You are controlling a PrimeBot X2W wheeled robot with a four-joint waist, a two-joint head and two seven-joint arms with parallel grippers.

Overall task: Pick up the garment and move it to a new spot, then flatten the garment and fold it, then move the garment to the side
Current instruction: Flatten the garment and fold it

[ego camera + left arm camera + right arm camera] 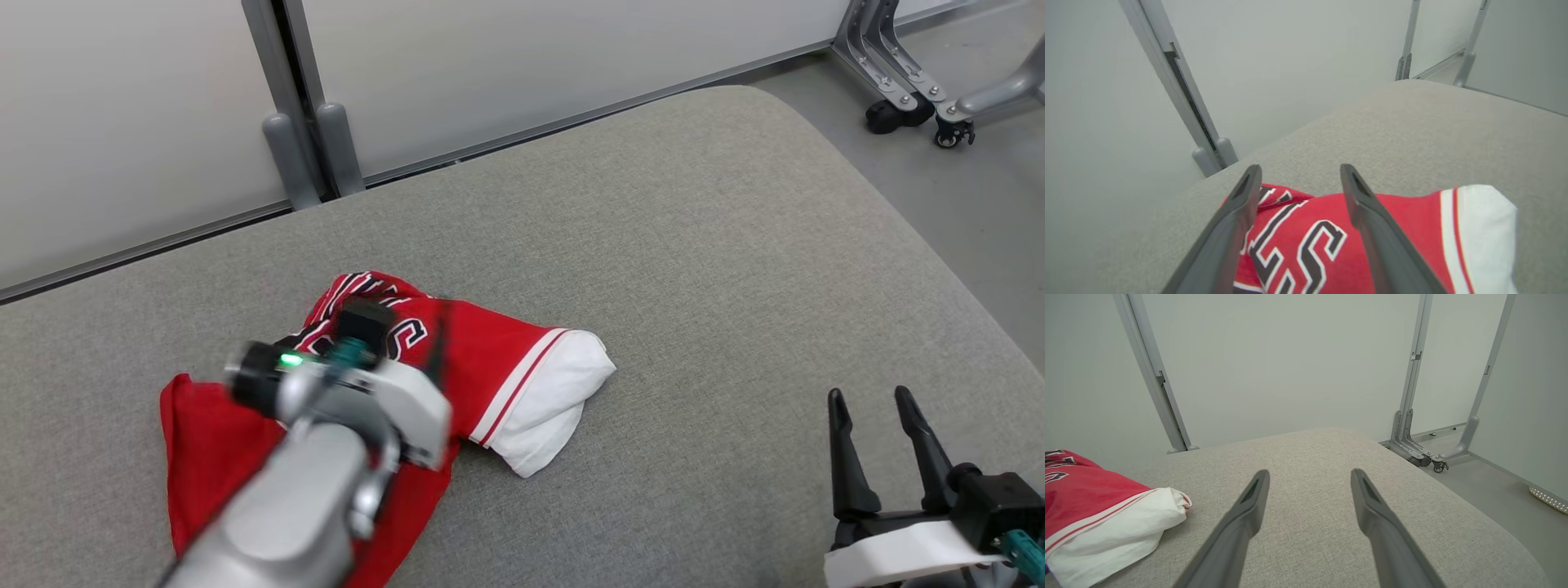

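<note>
I saw my left gripper (1298, 176) spread over the crumpled red jersey (498, 359); my right gripper (868, 398) hung spread, empty, above the grey cushion (694, 245).

Surface: a grey, fabric-covered table (735, 245) with a rounded far corner.
Lying on it: a red and white garment (506, 367), crumpled, toward the robot's left.

Garment (506, 367) on cushion (694, 245), left end effector (1299, 171) over it, right end effector (869, 396) apart
</note>
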